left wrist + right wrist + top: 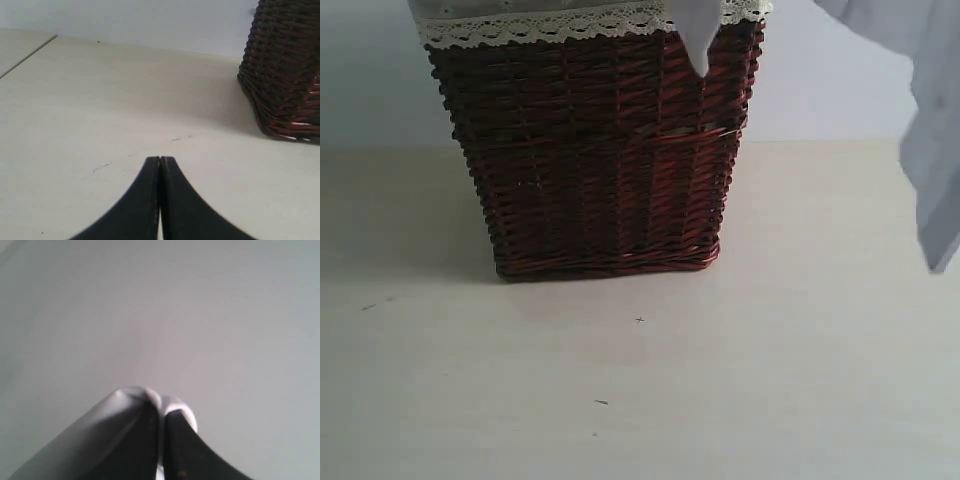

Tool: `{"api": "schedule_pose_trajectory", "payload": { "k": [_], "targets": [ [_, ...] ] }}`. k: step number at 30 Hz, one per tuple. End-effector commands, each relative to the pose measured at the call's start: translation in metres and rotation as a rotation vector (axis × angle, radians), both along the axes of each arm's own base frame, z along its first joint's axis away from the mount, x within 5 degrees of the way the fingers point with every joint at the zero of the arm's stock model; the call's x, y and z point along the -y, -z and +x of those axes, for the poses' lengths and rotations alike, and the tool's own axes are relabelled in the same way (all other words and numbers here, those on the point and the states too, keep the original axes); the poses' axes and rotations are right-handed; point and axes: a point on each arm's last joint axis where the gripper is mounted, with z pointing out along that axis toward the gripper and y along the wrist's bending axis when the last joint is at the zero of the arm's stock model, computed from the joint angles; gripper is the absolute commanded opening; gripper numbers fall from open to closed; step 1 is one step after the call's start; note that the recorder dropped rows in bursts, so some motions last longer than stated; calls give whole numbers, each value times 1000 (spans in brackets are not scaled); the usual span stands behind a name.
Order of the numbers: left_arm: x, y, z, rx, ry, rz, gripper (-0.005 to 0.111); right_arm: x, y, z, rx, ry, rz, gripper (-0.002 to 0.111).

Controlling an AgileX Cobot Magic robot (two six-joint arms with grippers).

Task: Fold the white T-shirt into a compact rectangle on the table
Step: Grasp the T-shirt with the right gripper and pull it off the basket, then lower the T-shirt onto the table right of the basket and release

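The white T-shirt hangs in the air at the right edge of the exterior view, and a flap of white cloth droops over the basket's rim. In the right wrist view my right gripper is shut on a fold of the white T-shirt, which drapes over one finger; only blank wall lies behind it. My left gripper is shut with nothing in it, low over the pale beige table. Neither gripper shows in the exterior view. The shirt's letters and tag are hidden.
A dark wicker basket with white lace trim stands at the back middle of the table. In the left wrist view the basket is off to one side of the left gripper. Pale wall behind.
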Motion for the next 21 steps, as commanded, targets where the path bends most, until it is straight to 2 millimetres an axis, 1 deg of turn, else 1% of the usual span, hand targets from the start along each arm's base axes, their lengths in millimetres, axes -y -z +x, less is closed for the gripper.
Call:
{"api": "schedule_pose_trajectory", "payload": {
  "k": [1,3,4,5,9,14,18,21],
  "targets": [
    [0,-3,0,24,3,-1,0,-12,53,43,-424,-52,-315,0],
    [0,-3,0,24,3,-1,0,-16,74,53,-561,-119,-451,0],
    [0,-3,0,24,3,-1,0,-17,83,62,-639,-109,-440,0],
    [0,-3,0,24,3,-1,0,-15,89,67,-692,-78,-441,0],
    [0,-3,0,24,3,0,0,-11,119,84,-775,-17,-528,0],
    [0,-3,0,24,3,0,0,-7,156,98,-905,11,-584,0],
    [0,-3,0,24,3,0,0,-3,196,107,-1034,33,-655,0],
    [0,-3,0,24,3,0,0,2,228,110,-1100,54,-761,0]
  ]
}}
